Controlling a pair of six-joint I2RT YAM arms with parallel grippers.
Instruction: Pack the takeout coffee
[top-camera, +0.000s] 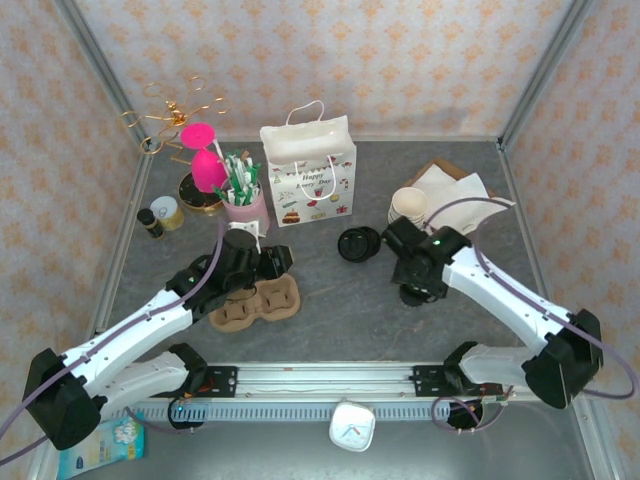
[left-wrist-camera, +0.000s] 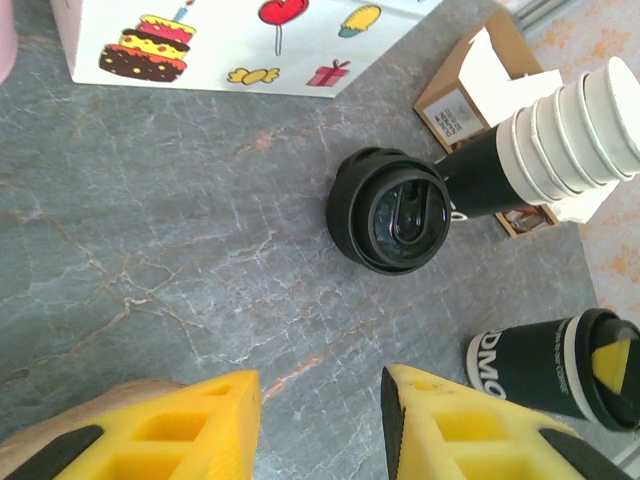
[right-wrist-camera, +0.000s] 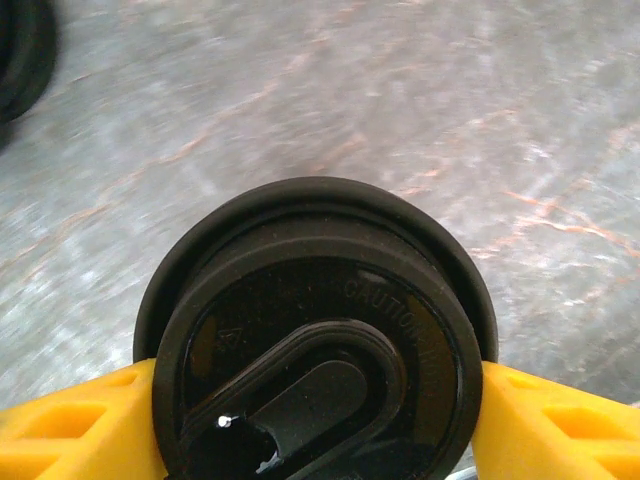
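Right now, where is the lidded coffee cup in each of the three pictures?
Top external: the takeout coffee, just right of centre, mostly hidden.
Left wrist: the takeout coffee, bottom right corner.
Right wrist: the takeout coffee, bottom centre, lid toward the camera.
Shared landmark: the pile of black lids, up and left of it every time.
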